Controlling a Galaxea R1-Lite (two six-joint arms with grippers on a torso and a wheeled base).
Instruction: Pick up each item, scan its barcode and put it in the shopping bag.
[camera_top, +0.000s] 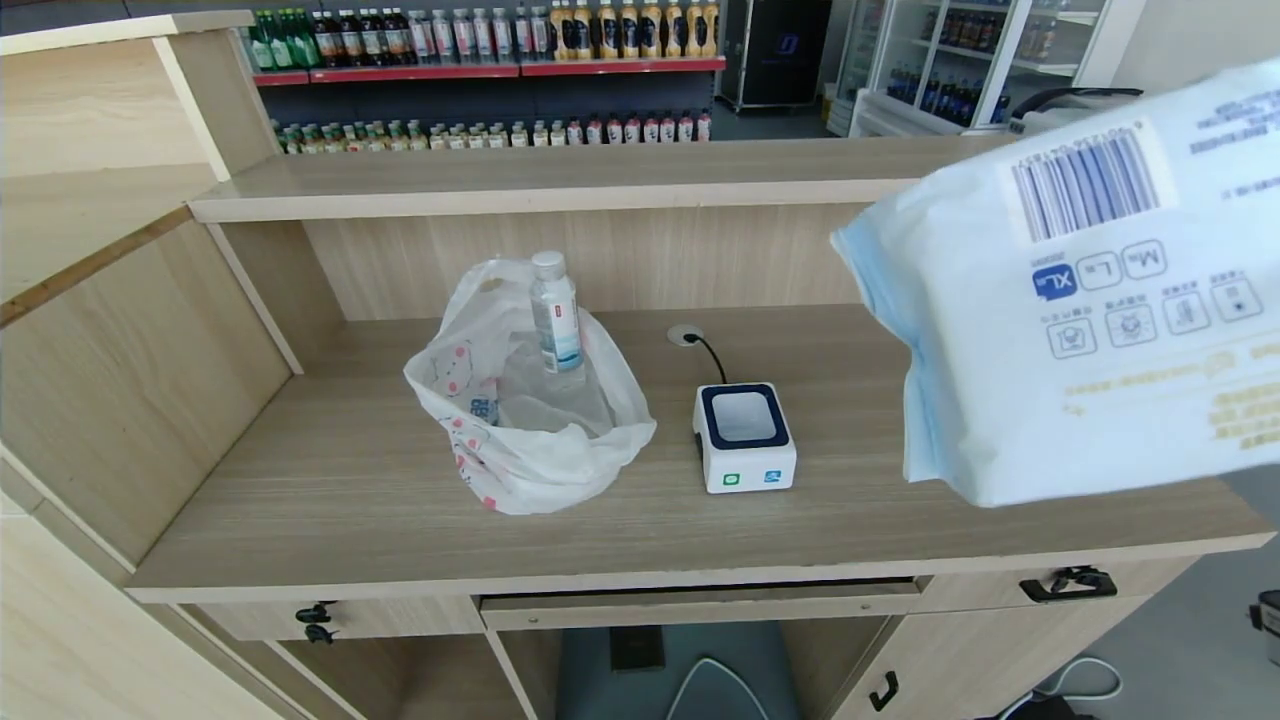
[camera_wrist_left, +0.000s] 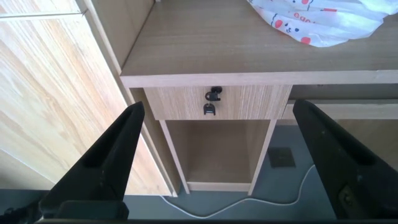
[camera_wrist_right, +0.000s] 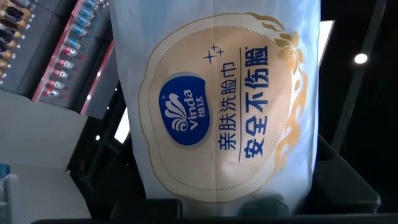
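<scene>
Held the tissue pack (camera_top: 1075, 300) clenched in the right claw (camera_wrist_right: 217, 210), aloft over the right end of the tabletop (camera_top: 350, 480) (soft, light, slippery film, judged best gripped at one end).

White-and-blue pack (camera_top: 1080, 330); white scanner (camera_top: 746, 462)

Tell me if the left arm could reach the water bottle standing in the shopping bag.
Probably yes. The left gripper is open but sits low, in front of the counter edge, so it must rise first. The bottle stands upright in the open bag with nothing above it.
</scene>
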